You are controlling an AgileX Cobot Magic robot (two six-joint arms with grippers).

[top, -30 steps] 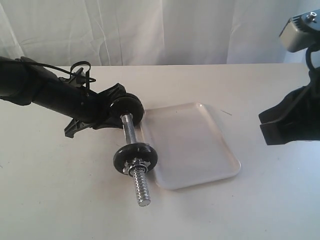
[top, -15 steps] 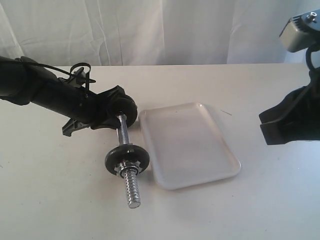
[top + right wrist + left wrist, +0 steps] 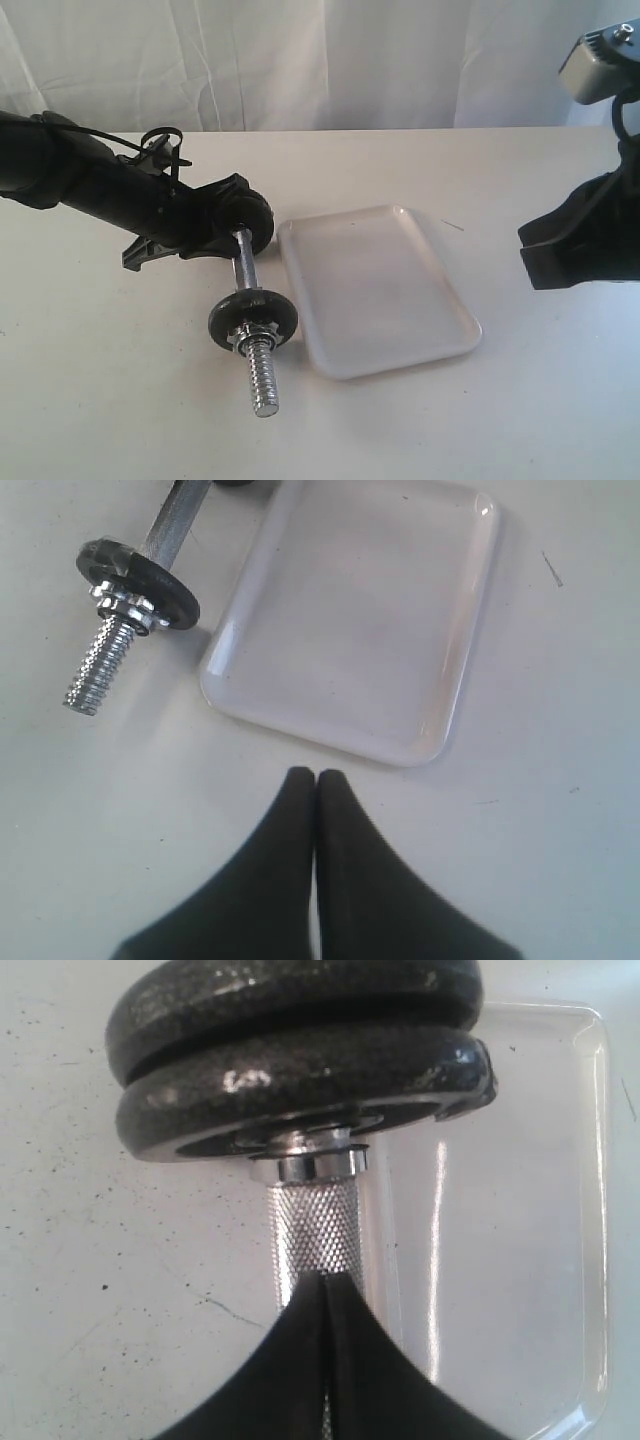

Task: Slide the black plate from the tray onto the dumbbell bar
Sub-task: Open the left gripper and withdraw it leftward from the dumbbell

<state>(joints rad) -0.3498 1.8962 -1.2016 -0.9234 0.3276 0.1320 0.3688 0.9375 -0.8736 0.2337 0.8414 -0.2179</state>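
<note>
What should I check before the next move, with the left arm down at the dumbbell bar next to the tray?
1. Tray free of plates: ok, nothing lies on it.
2. Black plates on the bar: ok, two sit side by side at its far end and one by the nut.
3. Nut tight against the plate: cannot tell.
4. Left gripper contact: cannot tell; it is shut with its tips at the bar's knurled middle, but whether it presses on the bar is unclear.
5. Right gripper out of the way: ok, shut and apart from tray and bar.
</note>
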